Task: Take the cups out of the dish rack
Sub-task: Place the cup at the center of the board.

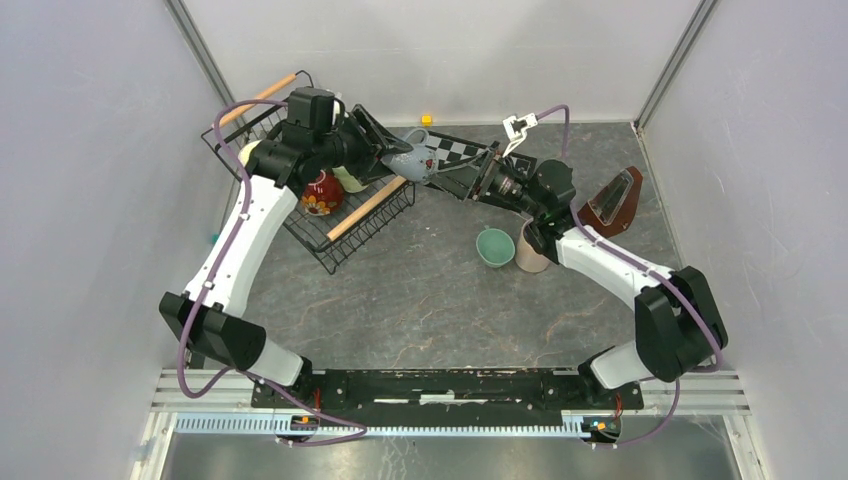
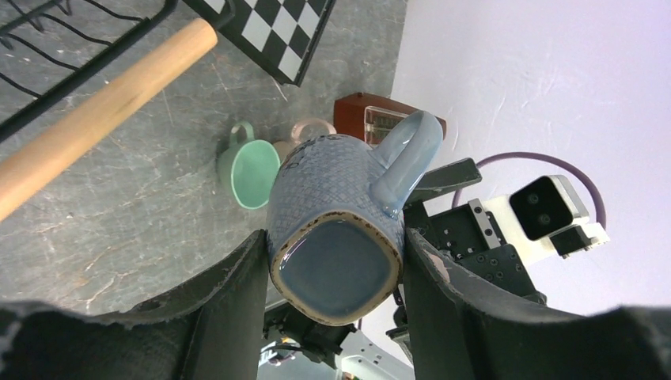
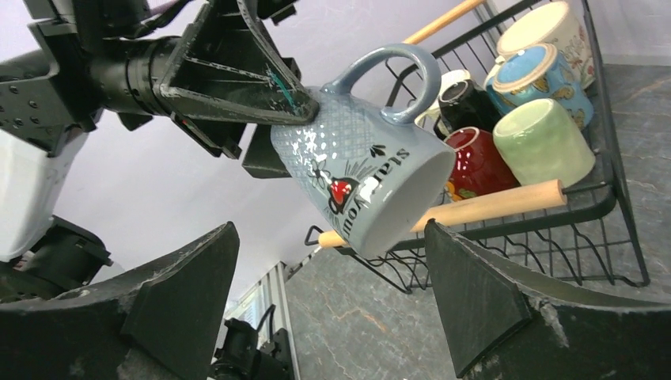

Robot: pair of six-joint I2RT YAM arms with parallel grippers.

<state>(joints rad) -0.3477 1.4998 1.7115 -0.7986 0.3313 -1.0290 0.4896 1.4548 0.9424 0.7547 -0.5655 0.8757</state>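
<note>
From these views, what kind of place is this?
Probably a robot test cell: bare white walls around a grey table, two arms bolted to a rail, a wire dish rack holding mugs.

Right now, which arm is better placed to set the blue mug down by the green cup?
Probably right: the right end effector, open, faces the mug the left end effector holds, and the green cup is nearer it.

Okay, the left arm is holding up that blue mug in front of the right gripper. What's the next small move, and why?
Probably ease the right gripper forward until its open fingers straddle the blue mug. The left gripper grips the mug by its base, in the air beside the dish rack. The mug's mouth end lies just ahead of the right fingers, untouched, so a handover looks set up.
</note>
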